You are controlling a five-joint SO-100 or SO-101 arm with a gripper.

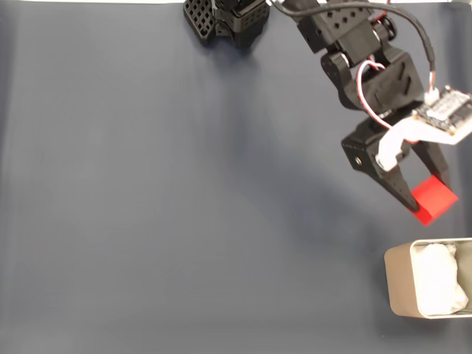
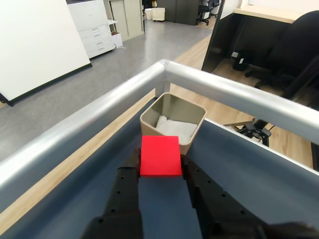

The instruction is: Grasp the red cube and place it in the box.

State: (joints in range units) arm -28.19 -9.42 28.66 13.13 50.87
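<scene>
Fixed view: the dark table carries the beige box with white padding at lower right. Just above it, apart from its rim, the gripper is clamped on the red cube. The cube probably handles light and stiff, gripped on opposite flat faces. It is small, matte, bright red.

Black arm, white bracket, red-white wires.
</scene>
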